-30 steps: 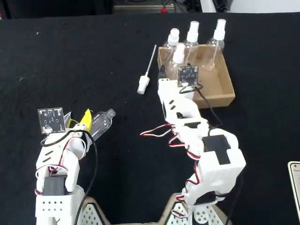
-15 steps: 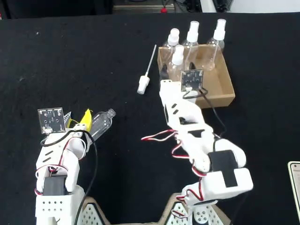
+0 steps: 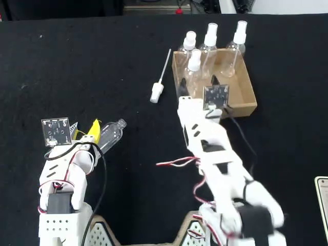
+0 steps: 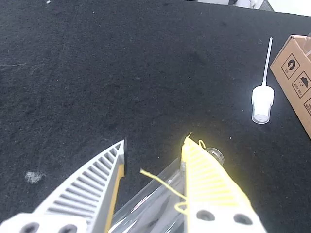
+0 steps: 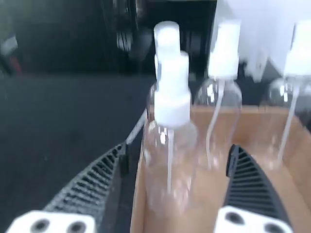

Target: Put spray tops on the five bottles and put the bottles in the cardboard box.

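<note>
Part open and empty by capless bottle (image 3: 110, 135): left tool (image 4: 154, 141) | right tool (image 5: 178, 148) released at symbol-printed cardboard box (image 3: 240, 109)

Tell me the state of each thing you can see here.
Cardboard box: open, four bottles inside.
Capped bottles: upright, tops on.
Uncapped bottle: on its side, no top.
Spray top: loose, lying on the table.
Left gripper: part open and empty by uncapped bottle.
Right gripper: fingers open, facing a capped bottle.

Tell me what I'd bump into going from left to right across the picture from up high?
left gripper → capless bottle → loose spray top → cardboard box
</note>
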`<act>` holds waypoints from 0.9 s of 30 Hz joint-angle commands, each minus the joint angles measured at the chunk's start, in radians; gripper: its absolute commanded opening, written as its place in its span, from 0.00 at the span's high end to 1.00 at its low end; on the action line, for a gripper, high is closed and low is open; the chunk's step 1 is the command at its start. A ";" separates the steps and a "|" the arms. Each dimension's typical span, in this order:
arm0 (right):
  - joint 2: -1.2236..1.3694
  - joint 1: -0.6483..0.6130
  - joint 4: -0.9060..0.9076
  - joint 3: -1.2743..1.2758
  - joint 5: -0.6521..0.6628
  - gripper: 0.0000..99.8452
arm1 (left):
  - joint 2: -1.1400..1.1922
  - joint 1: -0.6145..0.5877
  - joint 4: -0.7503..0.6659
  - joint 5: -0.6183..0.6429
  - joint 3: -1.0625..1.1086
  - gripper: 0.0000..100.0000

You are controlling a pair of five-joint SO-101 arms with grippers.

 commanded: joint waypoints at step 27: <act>-0.447 -0.325 0.885 -0.133 -0.044 0.72 | 0.000 -0.154 -0.040 -0.002 -0.030 0.81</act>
